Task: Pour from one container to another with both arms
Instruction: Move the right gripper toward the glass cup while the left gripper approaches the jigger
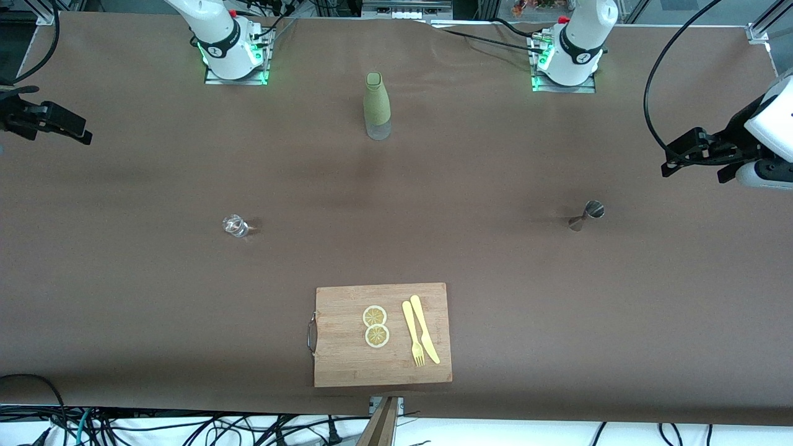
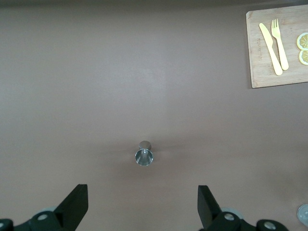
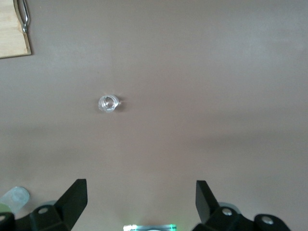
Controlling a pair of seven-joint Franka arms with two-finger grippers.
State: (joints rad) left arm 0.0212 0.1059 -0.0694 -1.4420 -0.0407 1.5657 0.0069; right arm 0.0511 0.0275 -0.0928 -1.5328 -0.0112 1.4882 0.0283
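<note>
Nothing is done yet: the jigger (image 1: pixel 585 215) stands untouched toward the left arm's end of the tabletop (image 1: pixel 124 310), the small glass (image 1: pixel 235 225) toward the right arm's end, the bottle (image 1: pixel 376 106) between the bases. Grasping and pouring remain. Left tool (image 2: pixel 142 207) hangs wide over the jigger's end; right tool (image 3: pixel 140 204) hangs wide, empty, over the glass's end.

Matt brown cloth covers the table (image 1: pixel 155 297); shiny metal measuring cup (image 1: pixel 586 215); clear glass (image 1: pixel 235 225); wooden board (image 1: pixel 347 365); yellow plastic cutlery (image 1: pixel 420 333).
</note>
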